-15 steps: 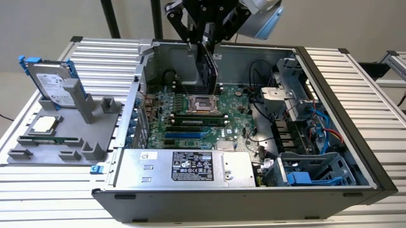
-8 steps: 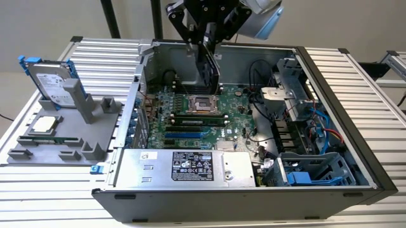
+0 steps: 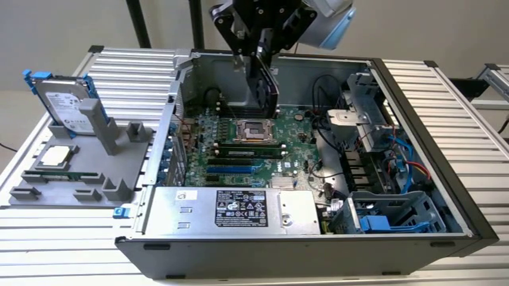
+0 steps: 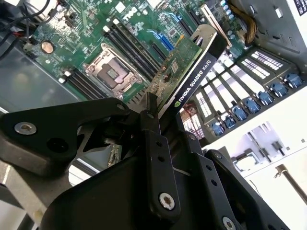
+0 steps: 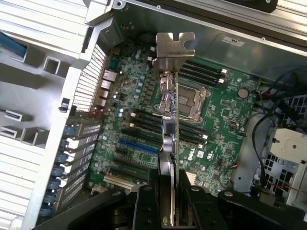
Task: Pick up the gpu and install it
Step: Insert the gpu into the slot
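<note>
The gpu (image 5: 172, 60) is held edge-on by the closed gripper (image 5: 171, 189), suspended above the motherboard (image 3: 298, 158) inside the open computer case (image 3: 278, 257); it is not yet seated.

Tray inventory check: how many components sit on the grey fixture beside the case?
3, in the exterior view on the grey fixture: hard drive upright at the far end, square chip flat mid-tray, memory stick lying nearer the camera. Its uprights could hide something small.

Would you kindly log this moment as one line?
gripper: shut on gpu | gpu: held over motherboard, not slotted | case: open
</note>
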Controlling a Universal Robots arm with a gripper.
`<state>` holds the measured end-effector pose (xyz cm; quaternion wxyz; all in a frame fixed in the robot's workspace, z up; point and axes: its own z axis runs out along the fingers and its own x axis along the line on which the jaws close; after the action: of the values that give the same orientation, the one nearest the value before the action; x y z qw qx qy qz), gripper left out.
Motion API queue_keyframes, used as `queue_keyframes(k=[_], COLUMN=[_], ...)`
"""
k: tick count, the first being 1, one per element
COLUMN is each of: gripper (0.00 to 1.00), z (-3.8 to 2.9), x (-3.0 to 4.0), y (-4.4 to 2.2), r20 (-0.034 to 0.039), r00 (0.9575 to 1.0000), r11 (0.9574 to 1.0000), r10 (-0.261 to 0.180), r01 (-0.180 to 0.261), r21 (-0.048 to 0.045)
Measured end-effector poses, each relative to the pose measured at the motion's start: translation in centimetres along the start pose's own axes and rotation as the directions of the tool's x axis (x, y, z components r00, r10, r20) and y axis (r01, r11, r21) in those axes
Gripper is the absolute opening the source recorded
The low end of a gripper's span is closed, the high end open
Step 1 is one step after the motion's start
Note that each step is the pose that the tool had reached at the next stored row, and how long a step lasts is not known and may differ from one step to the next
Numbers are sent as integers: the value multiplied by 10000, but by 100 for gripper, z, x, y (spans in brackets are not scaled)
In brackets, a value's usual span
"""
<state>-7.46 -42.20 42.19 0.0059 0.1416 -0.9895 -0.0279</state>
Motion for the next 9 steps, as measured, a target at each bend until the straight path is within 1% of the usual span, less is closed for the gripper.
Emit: queue_keyframes(k=[9], gripper=[0], z=[-1], x=[-21], y=[-6], r20=[-22], r00=[9992], r11=[9993], r10=[-387], r01=[387], r21=[1])
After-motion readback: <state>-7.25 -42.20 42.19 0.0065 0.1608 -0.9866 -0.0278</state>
